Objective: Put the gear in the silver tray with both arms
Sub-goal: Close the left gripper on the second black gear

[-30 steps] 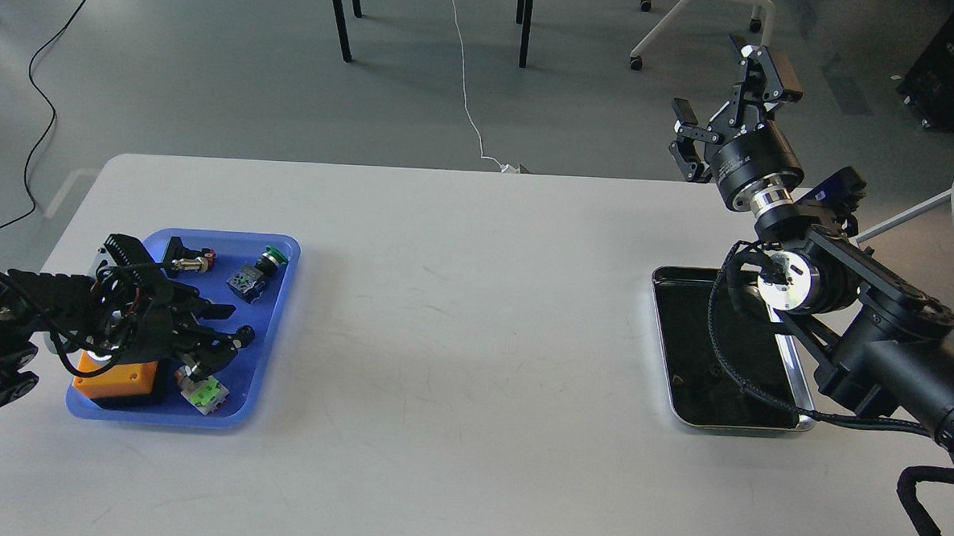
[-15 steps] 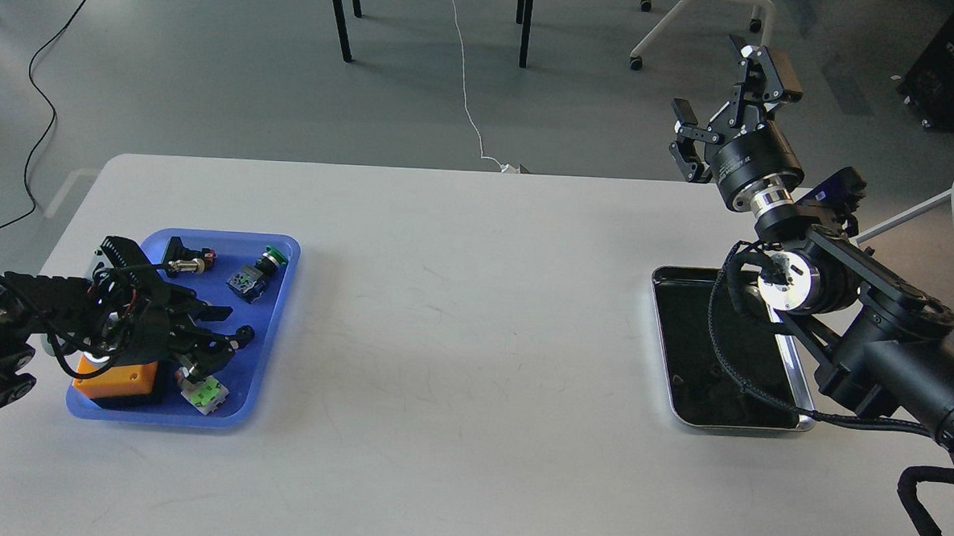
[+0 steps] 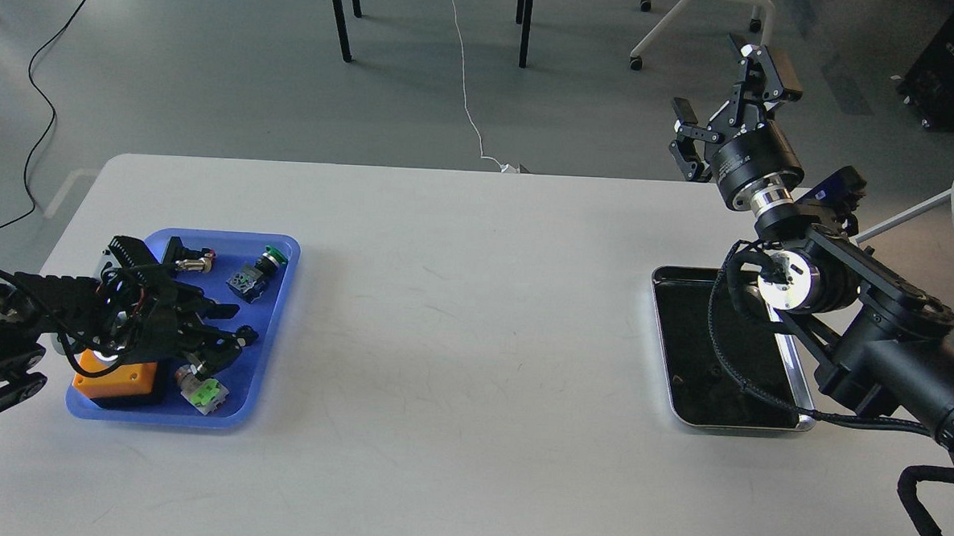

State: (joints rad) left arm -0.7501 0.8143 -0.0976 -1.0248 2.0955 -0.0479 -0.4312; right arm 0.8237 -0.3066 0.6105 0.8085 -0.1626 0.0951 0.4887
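The left gripper (image 3: pixel 221 325) has hardly moved, fingers spread over the blue tray (image 3: pixel 279 291); nothing is pinched yet. Farther off, the silver tray (image 3: pixel 666 373) lies empty; the right gripper (image 3: pixel 725 110) is held aloft, spread.

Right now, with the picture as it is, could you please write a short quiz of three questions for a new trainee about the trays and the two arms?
1. True or false: the silver tray already holds parts from the blue tray.
2. Which gripper is over the blue tray? A) left gripper B) right gripper C) both
3. Fill in: the orange block lies in the ____ tray.

Key:
1. False; its dark bottom shows no parts.
2. A; the right gripper is raised beyond the far table edge, fingers spread.
3. blue
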